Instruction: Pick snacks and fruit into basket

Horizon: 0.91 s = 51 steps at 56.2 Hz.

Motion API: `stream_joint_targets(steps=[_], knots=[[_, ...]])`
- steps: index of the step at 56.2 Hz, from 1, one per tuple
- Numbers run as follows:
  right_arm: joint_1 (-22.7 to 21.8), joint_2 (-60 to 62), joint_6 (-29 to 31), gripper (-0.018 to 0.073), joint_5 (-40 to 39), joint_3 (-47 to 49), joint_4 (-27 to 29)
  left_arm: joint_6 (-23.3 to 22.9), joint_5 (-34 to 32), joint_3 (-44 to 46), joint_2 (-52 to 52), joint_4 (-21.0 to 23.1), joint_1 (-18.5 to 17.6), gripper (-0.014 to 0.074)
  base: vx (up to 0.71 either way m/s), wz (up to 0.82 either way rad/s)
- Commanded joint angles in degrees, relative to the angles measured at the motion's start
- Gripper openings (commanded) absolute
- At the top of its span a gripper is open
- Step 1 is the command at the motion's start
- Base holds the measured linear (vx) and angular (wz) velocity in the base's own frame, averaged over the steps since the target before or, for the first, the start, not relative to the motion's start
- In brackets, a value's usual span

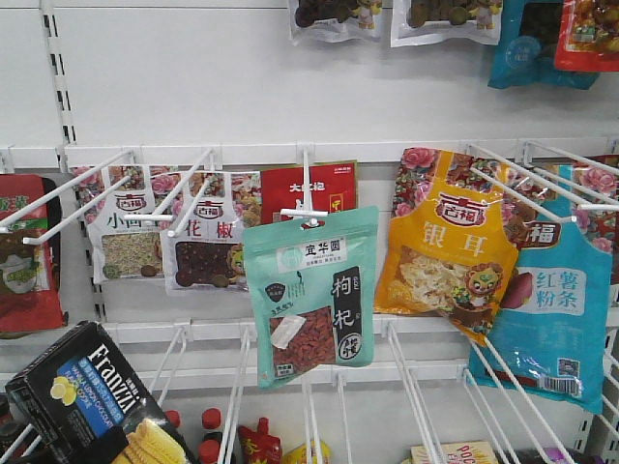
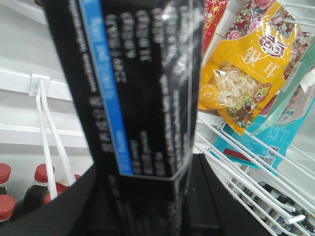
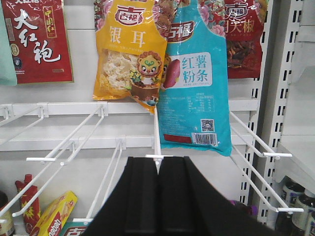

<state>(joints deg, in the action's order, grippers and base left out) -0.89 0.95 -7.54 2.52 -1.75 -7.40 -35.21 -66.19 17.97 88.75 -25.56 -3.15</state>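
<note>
The black-and-blue Franzzi box (image 1: 92,401) shows at the lower left of the front view, tilted. In the left wrist view the box (image 2: 138,83) fills the middle, held between the black fingers of my left gripper (image 2: 147,196), which is shut on it. The mint-green pouch (image 1: 311,295) with red berries hangs on a white hook at the centre of the front view. My right gripper (image 3: 158,169) is shut and empty, in front of the shelf hooks below an orange pouch (image 3: 129,51) and a teal pouch (image 3: 196,78). The basket is out of view.
White wire hooks (image 1: 164,188) stick out from the shelf wall. An orange pouch (image 1: 450,242) and a teal pouch (image 1: 556,290) hang to the right of the mint-green one. Red-capped bottles (image 2: 15,191) stand below. A yellow box (image 3: 54,211) lies on the lower shelf.
</note>
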Motion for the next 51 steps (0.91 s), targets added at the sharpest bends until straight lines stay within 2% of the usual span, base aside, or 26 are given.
stream_joint_targets(steps=[1,24,29,32,42,51], knots=[[-0.18,0.5,0.3,-0.0002,-5.16,-0.36,-0.32,1.6,-1.03,0.88,-1.35,4.47,0.22,0.0002,0.0,0.0],[-0.18,0.5,0.3,-0.0002,-5.16,-0.36,-0.32,1.9,-2.9,0.88,-2.23,4.44,0.22,0.0002,0.0,0.0],[-0.18,0.5,0.3,-0.0002,-5.11,-0.36,-0.32,3.88,-2.48,0.88,-4.29,4.44,0.22,0.0002,0.0,0.0],[-0.18,0.5,0.3,-0.0002,-5.11,-0.36,-0.32,5.19,-1.31,0.88,-5.66,4.44,0.22,0.0002,0.0,0.0],[-0.18,0.5,0.3,-0.0002,-5.11,-0.36,-0.32,5.24,5.75,0.88,-10.35,4.33,0.22,0.0002,0.0,0.0],[-0.18,0.5,0.3,-0.0002,-5.11,-0.36,-0.32,5.24,6.64,0.88,-12.51,2.33,0.22,0.0003,0.0,0.0]])
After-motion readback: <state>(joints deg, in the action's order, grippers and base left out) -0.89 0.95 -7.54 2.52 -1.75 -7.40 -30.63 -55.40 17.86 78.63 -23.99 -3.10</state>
